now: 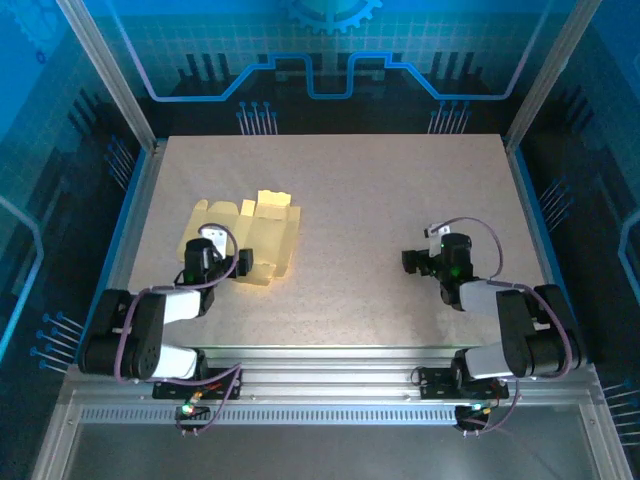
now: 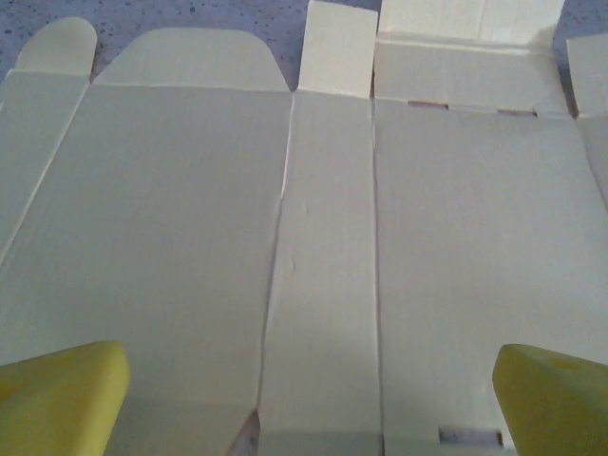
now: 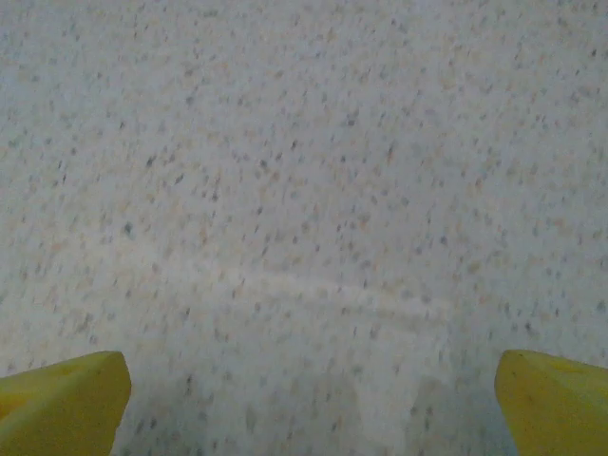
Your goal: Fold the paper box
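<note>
While both arms sit low at the near edge of the table [image 1: 400, 190], we begin on the left, where the left arm [image 1: 140, 330] stretches forward and the left gripper [image 1: 238, 263] hangs right over the near end of the paper box [image 1: 255, 235]. And that box is no box at the moment: it is a pale yellow die-cut blank, lying open and flat on the left half of the table. From the left wrist camera the paper box [image 2: 190, 218] spreads across nearly everything, long panels running away from the lens with creases between them, rounded tabs [image 2: 185, 59] at the far left end and squarer flaps [image 2: 337, 47] further right, one of them looking slightly lifted. A small slot [image 2: 470, 437] shows near the bottom right. The left gripper [image 2: 309, 404] has its jaws spread wide, a yellow fingertip [image 2: 62, 394] at each lower corner, card lying between them but nothing pinched; whether the tips touch the card I cannot tell. Moving across, the middle of the table is speckled grey surface. Over on the right, the right arm [image 1: 520, 330] bends in and the right gripper [image 1: 412, 262] points toward the centre, well apart from the blank. Its wrist camera gives us the right gripper [image 3: 309, 404] gaping wide too, yellow fingertips [image 3: 62, 394] at the corners, holding nothing, plain table [image 3: 304, 190] beneath.
</note>
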You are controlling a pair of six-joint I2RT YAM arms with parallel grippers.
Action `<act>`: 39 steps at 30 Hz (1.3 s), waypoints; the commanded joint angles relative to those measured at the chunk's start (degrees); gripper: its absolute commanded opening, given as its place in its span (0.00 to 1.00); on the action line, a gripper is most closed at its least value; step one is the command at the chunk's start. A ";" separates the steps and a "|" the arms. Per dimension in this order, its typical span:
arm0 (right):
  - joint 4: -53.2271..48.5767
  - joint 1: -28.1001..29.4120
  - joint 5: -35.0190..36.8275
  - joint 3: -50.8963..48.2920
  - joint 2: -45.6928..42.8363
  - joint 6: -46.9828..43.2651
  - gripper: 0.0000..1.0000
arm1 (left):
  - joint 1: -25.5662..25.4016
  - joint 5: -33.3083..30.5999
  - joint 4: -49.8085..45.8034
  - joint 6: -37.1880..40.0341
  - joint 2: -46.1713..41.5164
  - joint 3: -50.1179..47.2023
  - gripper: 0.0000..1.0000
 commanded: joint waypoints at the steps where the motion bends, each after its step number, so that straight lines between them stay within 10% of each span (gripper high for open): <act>1: 13.85 -2.47 -2.16 4.95 5.28 -2.68 1.00 | 2.46 4.63 17.22 -2.66 8.26 5.38 0.99; 26: 10.45 -1.67 -0.08 5.75 2.57 -2.81 1.00 | 2.16 6.69 21.22 -1.43 6.32 2.44 0.99; 32: -11.98 2.77 4.89 13.23 -7.22 0.97 1.00 | -2.14 0.91 0.45 0.02 -8.66 6.84 0.99; 39: -33.93 12.82 -3.83 29.28 -5.90 19.10 1.00 | -2.43 -1.57 -23.22 -20.86 -15.55 14.50 0.99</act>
